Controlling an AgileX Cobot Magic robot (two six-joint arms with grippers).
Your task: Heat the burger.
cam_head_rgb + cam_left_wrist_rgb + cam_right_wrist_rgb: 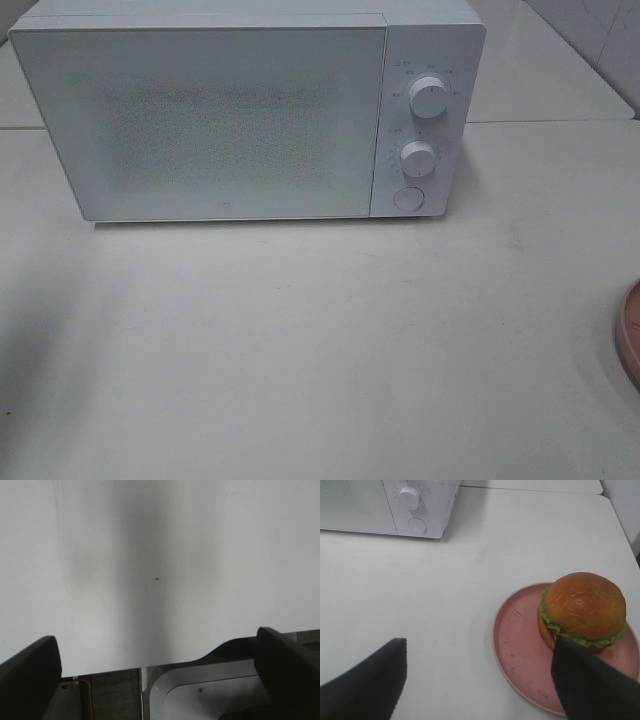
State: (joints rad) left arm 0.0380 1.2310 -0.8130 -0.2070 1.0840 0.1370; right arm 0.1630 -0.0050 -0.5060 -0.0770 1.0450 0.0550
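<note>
From high up, a shut white microwave point(250, 110) stands on the tabletop point(300, 350); a pink plate point(628, 335) shows at the right edge. The left fingers point(30, 680) spread wide, empty, over bare tabletop. The right fingers point(370, 685) spread wide, holding nothing, above the burger point(582, 610) on the plate.

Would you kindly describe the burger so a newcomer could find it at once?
Start at the white microwave on the white table; in front of its control end lies a round pink plate. The burger sits on it, the only food, with glossy brown bun and green lettuce frill.
</note>
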